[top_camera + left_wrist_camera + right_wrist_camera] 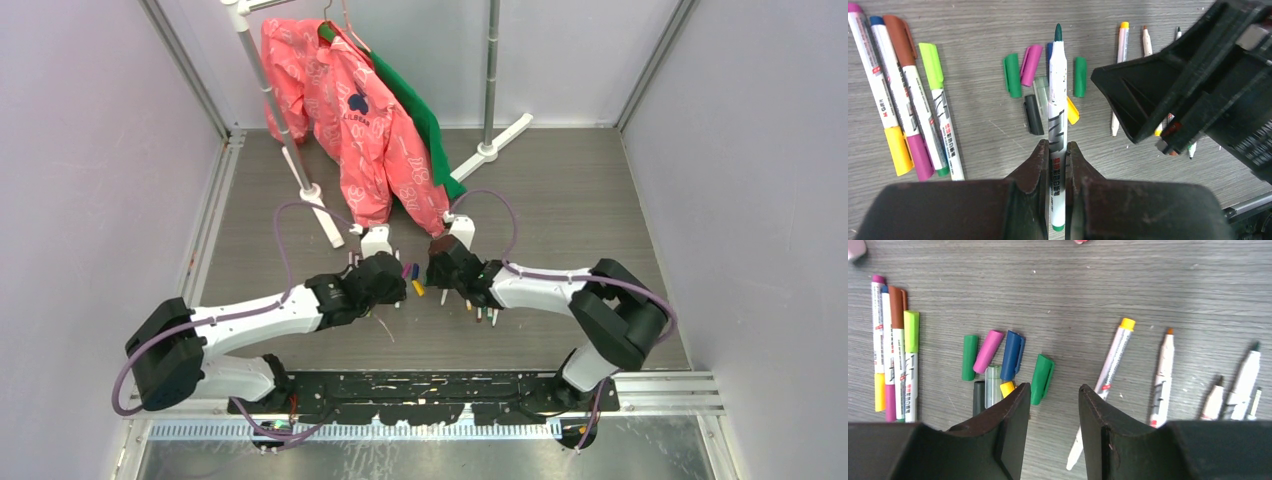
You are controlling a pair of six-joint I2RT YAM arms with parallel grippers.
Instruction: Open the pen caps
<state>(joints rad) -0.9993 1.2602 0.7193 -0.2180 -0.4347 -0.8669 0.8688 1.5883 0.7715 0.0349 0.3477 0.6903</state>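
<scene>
The loose pen caps (993, 382) lie flat in a small cluster on the bench (1073, 285), their long axes mostly running away from the arms. There is a green cap (969, 357), a pink cap (988, 351) tilted rightward, a blue cap (1012, 355) and a second green cap (1042, 379), with clear, dark grey and yellow ones nearer. Which end of each is open cannot be told. Above them the left hand (1057, 150) pinches an uncapped green-tipped pen (1057, 85) by its lower barrel, tip pointing away from the wrist. The right hand (1054, 392) hovers close by, fingers spread around nothing. Four capped pens (898, 355) lie parallel at the left of both wrist views, and several bare pens (1113, 365) lie at the right.
</scene>
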